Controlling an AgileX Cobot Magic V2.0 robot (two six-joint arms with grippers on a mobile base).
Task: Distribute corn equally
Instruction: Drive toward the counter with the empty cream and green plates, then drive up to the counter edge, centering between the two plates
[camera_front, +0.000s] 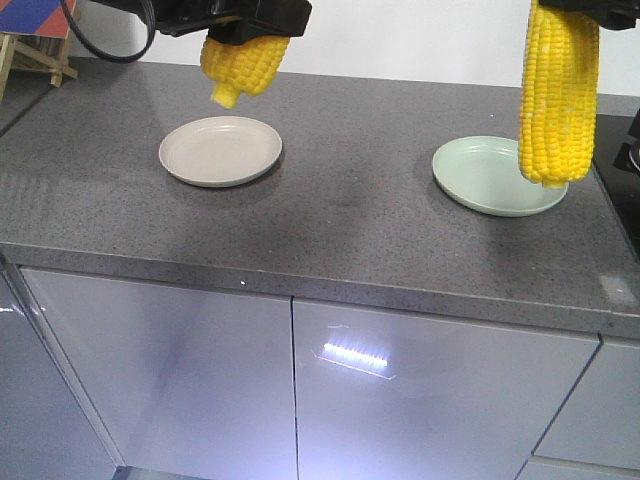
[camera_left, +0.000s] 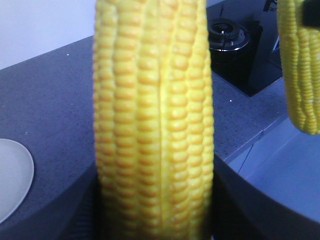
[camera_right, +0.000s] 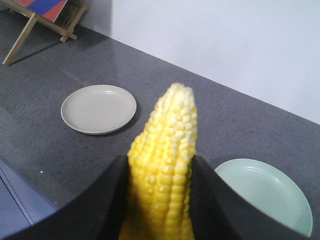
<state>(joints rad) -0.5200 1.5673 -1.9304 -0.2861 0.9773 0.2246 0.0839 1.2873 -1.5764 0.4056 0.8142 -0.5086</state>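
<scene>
Grey speckled stone surface over glossy white cabinet doors, with a white wall behind.

- Green plate lies flat on the surface and holds nothing.
- Beige plate, also bare, lies well to the left of the green plate.
- A wooden easel stands far left of the green plate, at the back corner.
- A black stove burner sits just to the right of the green plate, past the surface edge.

Left tool: dark fingers pressed on both sides of a corn cob. The cob is held in the air well left of the green plate, above the beige plate's far rim, with its stubby end pointing down.

Right tool: clamped on the second corn cob. This cob hangs upright over the right part of the green plate. Whether its lower end touches the plate, cannot tell.
</scene>
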